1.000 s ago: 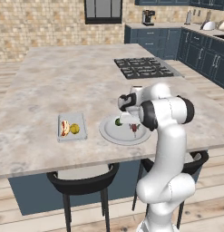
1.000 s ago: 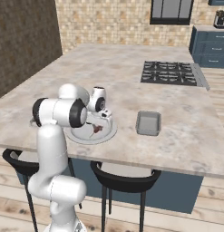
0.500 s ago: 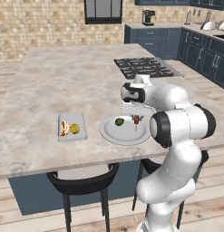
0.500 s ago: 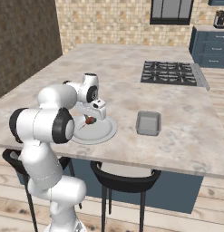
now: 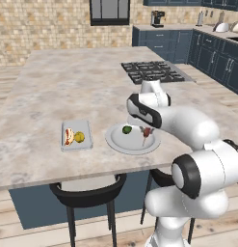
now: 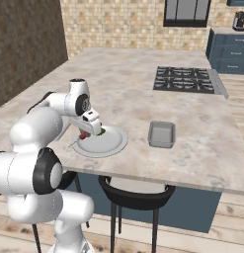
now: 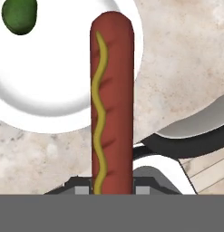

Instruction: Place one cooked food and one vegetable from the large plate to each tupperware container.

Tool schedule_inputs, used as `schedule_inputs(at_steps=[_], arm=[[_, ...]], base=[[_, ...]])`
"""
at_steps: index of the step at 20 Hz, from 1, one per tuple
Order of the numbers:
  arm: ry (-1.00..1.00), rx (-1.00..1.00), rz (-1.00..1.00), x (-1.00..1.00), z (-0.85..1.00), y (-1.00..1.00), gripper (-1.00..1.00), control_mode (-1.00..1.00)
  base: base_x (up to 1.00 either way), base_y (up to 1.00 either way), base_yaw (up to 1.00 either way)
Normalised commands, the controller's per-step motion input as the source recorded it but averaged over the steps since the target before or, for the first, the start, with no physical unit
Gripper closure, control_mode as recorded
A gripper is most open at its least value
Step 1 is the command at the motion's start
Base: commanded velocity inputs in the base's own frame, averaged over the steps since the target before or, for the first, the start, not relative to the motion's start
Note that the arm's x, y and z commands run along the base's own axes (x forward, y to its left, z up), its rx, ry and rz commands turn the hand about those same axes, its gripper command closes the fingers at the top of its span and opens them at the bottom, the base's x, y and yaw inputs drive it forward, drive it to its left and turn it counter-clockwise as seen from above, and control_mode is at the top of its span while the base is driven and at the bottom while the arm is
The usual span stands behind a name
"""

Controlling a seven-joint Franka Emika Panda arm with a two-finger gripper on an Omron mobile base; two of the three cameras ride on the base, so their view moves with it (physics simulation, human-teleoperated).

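My gripper [image 7: 111, 188] is shut on a hot dog [image 7: 111, 99] with a mustard line, held over the right part of the large plate [image 7: 54, 77]. A green vegetable [image 7: 19, 16] lies on that plate. From the left base the hot dog [image 5: 146, 132] hangs at the gripper [image 5: 148, 127] above the plate [image 5: 125, 143], beside the vegetable [image 5: 126, 129]. One tupperware container [image 5: 76, 146] left of the plate holds a hot dog [image 5: 68, 136] and a yellow vegetable [image 5: 79, 137]. The other container [image 6: 161, 134] sits empty, right of the plate [image 6: 106, 144].
A black cooktop [image 5: 152, 71] is set into the counter behind the plate. Two stools [image 5: 86, 193] [image 6: 136, 195] stand under the counter's near edge. The arm's own white links curve closely around the plate's right side.
The arm's upper links have swung round to the right in the left base view. The gripper has stayed shut on the hot dog over the plate.
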Motion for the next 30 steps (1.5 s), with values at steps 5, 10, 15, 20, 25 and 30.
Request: schedule_inputs(at_steps=[5,10,15,20,25,30], arm=[[0.09,0.0,0.0,0.0,-0.01,-0.06,1.0,-1.0],[0.0,0.0,0.0,0.0,0.0,0.0,1.0,-1.0],[0.0,0.0,0.0,0.0,0.0,0.0,1.0,1.0],[0.0,0.0,0.0,0.0,0.0,0.0,1.0,1.0],[0.0,0.0,0.0,0.0,0.0,0.0,1.0,1.0],[0.0,0.0,0.0,0.0,0.0,0.0,1.0,1.0]], base=[[0.0,0.0,0.0],[0.0,0.0,0.0],[0.0,-0.22,0.01],[0.0,-0.77,0.0],[0.0,-0.76,0.0],[0.07,-0.61,0.0]])
